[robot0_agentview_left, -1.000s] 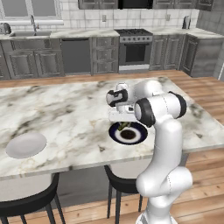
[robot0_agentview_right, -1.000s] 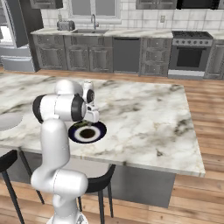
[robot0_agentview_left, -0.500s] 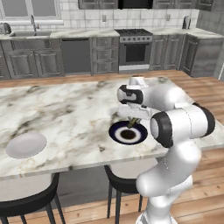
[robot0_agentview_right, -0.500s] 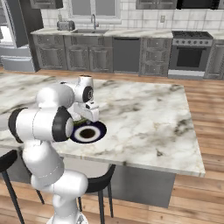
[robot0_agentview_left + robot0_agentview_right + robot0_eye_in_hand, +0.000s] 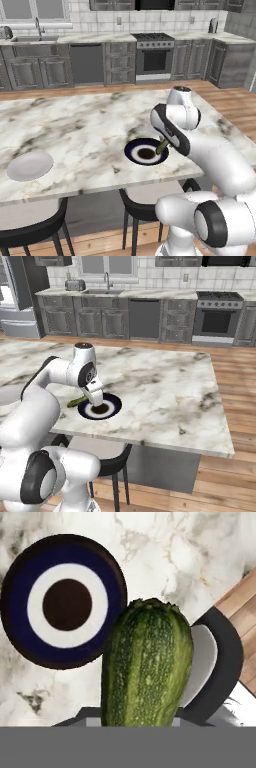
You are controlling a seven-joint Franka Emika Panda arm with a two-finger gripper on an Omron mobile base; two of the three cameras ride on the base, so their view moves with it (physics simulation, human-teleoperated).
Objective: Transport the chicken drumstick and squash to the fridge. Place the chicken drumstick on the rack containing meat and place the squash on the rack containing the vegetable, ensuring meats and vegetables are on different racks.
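The squash [image 5: 147, 667] fills the middle of the hand view, mottled green with pale flecks, its blunt end pointing away from the camera, and the claw [image 5: 167, 142] is closed on it, carrying it clear above the marble desk [image 5: 75, 130]. From the left base view, only a short olive-green stub of the squash [image 5: 162, 146] pokes down and to the left from under the wrist, hanging over the right rim of the dark blue plate [image 5: 132, 150]. That plate has a white ring and a dark brown centre, and it sits flat near the front edge of the desk. In the right base view, the squash [image 5: 77, 401] shows as a green sliver sticking out to the left of the hand, just beside the plate [image 5: 112, 406], with the claw [image 5: 95, 398] tucked low beneath the bent white arm. In the hand view the plate [image 5: 65, 602] lies up and to the left of the squash, its rim passing behind the vegetable. To the right, beyond the desk edge, is a pale stool seat with a dark backrest, with a strip of wooden floor [image 5: 240, 597] past it. Away on the far left of the desk, well apart from the action, rests a plain white plate [image 5: 30, 166]. Against the back wall of the kitchen, an oven [image 5: 155, 57] stands among the grey cabinets [image 5: 30, 72].
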